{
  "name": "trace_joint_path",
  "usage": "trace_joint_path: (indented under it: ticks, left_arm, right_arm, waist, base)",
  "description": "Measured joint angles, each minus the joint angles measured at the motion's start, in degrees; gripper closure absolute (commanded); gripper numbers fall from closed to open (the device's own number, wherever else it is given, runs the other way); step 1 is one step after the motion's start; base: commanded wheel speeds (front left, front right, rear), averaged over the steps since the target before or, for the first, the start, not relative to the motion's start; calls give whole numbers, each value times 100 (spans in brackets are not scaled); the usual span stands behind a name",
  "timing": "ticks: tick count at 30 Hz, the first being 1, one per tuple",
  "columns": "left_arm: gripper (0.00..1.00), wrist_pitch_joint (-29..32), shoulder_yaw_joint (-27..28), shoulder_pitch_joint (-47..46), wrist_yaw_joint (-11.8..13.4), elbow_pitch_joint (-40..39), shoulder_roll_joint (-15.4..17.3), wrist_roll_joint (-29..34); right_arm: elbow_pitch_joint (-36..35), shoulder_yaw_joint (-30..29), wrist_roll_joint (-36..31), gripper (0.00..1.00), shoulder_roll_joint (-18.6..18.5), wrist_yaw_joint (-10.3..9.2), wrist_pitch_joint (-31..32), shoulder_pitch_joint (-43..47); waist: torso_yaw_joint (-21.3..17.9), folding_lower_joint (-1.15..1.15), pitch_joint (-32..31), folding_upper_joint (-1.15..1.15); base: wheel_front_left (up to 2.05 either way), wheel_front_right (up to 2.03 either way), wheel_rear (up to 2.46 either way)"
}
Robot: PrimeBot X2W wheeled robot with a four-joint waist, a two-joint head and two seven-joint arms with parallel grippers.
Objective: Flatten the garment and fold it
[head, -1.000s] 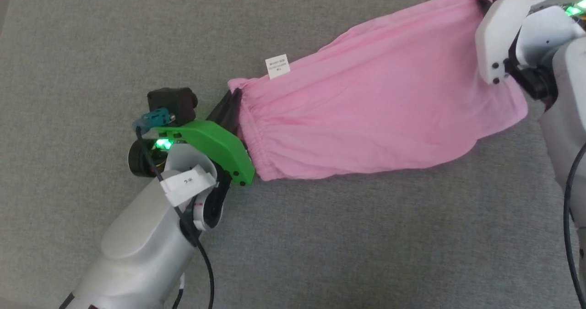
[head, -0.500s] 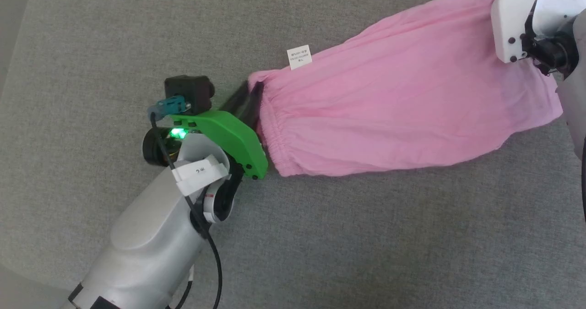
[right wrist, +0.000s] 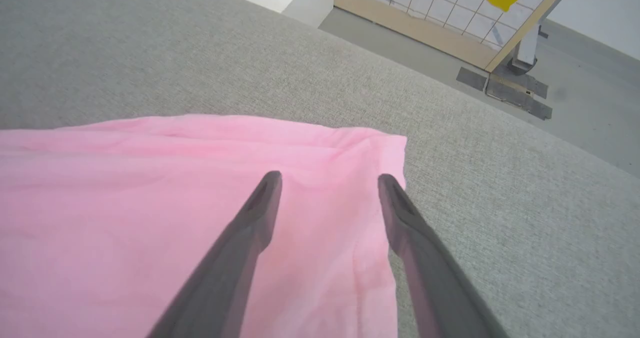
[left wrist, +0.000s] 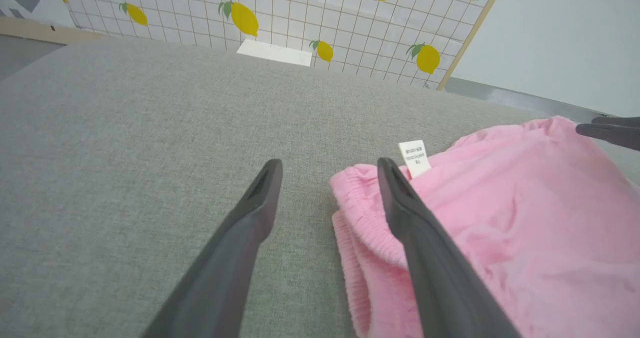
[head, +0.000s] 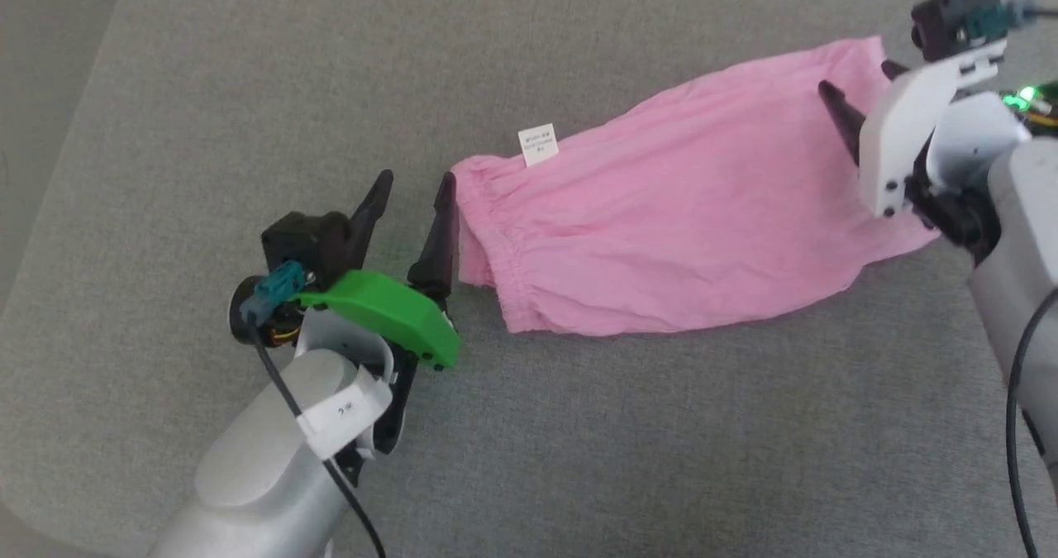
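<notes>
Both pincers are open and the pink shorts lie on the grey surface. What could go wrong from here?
1. The light-pink thin cloth shorts are wrinkled and the gathered waistband lies in uneven layers; folding now would probably press creases in.
2. One finger of the open left pincer stands beside the waistband, so a sideways move may drag it.
3. The open right pincer hangs over the hem corner and might bunch it when lowered.

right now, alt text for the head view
Pink shorts lie on a grey surface, white label at the waistband. The open left end effector is beside the waistband, the open right end effector over the opposite end.
</notes>
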Motion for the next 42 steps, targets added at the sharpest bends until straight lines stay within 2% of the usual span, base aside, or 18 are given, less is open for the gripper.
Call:
trace_joint_path:
  ticks: [3, 6, 12, 18, 21, 26, 31, 32, 36, 42]
  left_arm:
    - [0, -80, 222, 127, -137, -66, 4, 241]
    - [0, -89, 777, 329, -327, -448, -107, 767]
    - [0, -107, 1802, 946, -1010, -928, -645, 1747]
    - [0, -111, 2682, 1377, -1567, -1034, -1220, 2398]
    - [0, -111, 2991, 1523, -1753, -1080, -1381, 2638]
    - [0, -111, 3243, 1696, -1904, -1060, -1513, 2844]
    - [0, -111, 3293, 1787, -1958, -1068, -1562, 2881]
    - [0, -111, 3292, 1822, -1962, -1072, -1574, 2882]
    - [0, -111, 3262, 1825, -1964, -1080, -1579, 2885]
    - [0, -111, 3197, 1825, -1964, -1105, -1581, 2862]
  right_arm:
    - [-219, -62, 24, 0, -3, 0, -445, 320]
    - [-435, -200, 78, 0, 11, 0, -888, 573]
    - [-653, -678, 142, 0, 199, 0, -1539, 887]
    - [-338, -1379, 187, 0, 646, 0, -1647, 947]
    - [37, -1790, 171, 0, 884, 0, -1512, 895]
    - [721, -2328, -65, 0, 1157, 0, -1046, 561]
    - [1351, -2761, -532, 0, 1240, 0, -557, 136]
    - [1773, -3050, -928, 0, 1223, 0, -129, -69]
    - [2129, -3259, -1363, 0, 1254, 0, 392, -231]
    - [2257, -3434, -1937, 0, 1280, 0, 920, -504]
  waist:
    - [-44, 0, -216, 0]
    - [-95, 0, -396, 0]
    - [-227, 0, -582, 0]
    - [-305, 0, -628, 0]
    - [-321, 0, -614, 0]
    - [-318, 0, -571, 0]
    - [-264, 0, -504, 0]
    - [-206, 0, -462, 0]
    - [-139, 0, -405, 0]
    - [-74, 0, -308, 0]
  base:
    - [0, 0, 0]
    - [0, 0, 0]
    - [0, 0, 0]
    - [0, 0, 0]
    - [0, 0, 0]
    - [0, 0, 0]
    - [0, 0, 0]
    - [0, 0, 0]
    - [0, 0, 0]
    - [0, 0, 0]
